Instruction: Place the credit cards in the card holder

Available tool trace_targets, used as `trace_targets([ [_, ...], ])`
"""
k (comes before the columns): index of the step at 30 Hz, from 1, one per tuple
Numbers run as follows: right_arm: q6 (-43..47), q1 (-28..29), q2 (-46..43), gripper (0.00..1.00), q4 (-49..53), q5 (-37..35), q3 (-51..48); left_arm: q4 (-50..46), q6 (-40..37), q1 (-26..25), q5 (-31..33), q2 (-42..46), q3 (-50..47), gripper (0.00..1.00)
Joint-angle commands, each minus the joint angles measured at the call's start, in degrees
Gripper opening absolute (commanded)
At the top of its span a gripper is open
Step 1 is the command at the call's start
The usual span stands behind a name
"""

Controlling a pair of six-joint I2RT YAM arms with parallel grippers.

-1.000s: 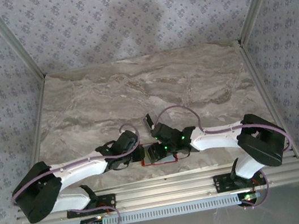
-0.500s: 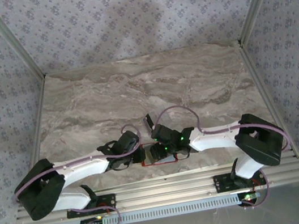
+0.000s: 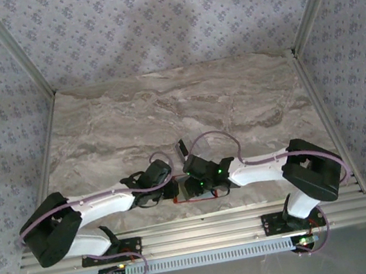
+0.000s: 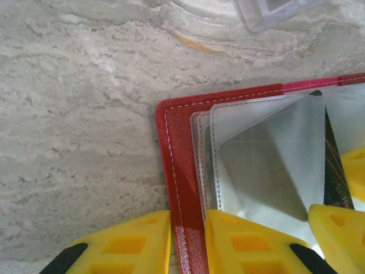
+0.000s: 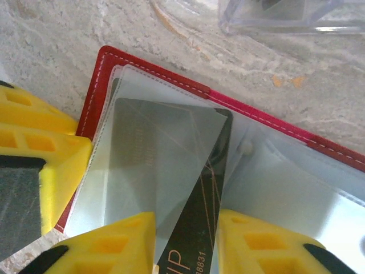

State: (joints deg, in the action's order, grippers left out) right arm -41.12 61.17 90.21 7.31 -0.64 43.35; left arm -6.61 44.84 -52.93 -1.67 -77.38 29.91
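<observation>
The red card holder (image 4: 179,171) lies open on the marble table near the front edge, its clear sleeves fanned up. My left gripper (image 4: 188,245) is part open over the edge of its red cover. In the right wrist view a dark credit card (image 5: 199,228) with gold lettering stands tilted between the yellow fingers of my right gripper (image 5: 187,245), which is closing on it. The card's far end sits inside a clear sleeve of the card holder (image 5: 91,108). From above, both grippers (image 3: 171,192) (image 3: 195,188) meet over the card holder (image 3: 200,198).
A clear plastic box (image 5: 285,14) stands just beyond the card holder, also at the top of the left wrist view (image 4: 274,11). The aluminium rail (image 3: 198,229) runs along the table's near edge right behind the arms.
My right gripper's jaws have narrowed onto the card and the right arm has shifted slightly left toward the card holder. The left gripper has stayed part open.
</observation>
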Motion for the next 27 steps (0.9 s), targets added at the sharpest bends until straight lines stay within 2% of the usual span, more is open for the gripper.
trace_targets([
  [1, -0.7, 0.37, 0.63, 0.29, 2.57, -1.49, 0.95, 0.48, -0.37, -0.7, -0.18, -1.19, 1.07, 0.23],
  [8, -2.41, 0.0, 1.1, 0.2, 0.95, -0.77, 0.29, 1.07, 0.11, -1.47, 0.25, -1.93, 0.97, 0.23],
  [14, -3.51, -0.25, 0.98, 0.2, -2.19, 1.86, -0.38, 2.01, 0.62, -2.4, 0.53, -3.11, 0.85, 0.23],
  [19, -4.4, -0.63, -0.09, 0.26, -4.07, 3.31, -1.37, 2.55, 0.95, -2.8, 0.79, -3.69, 0.78, 0.22],
  [22, -3.15, -0.15, -0.87, 0.33, -1.71, 0.93, -1.3, 2.41, 1.0, -2.8, 1.09, -3.33, 0.44, 0.22],
  [27, -3.02, 0.88, -3.16, 0.4, 1.87, -2.8, -1.89, 1.36, 1.08, -2.8, 1.91, -2.1, 0.11, 0.23],
])
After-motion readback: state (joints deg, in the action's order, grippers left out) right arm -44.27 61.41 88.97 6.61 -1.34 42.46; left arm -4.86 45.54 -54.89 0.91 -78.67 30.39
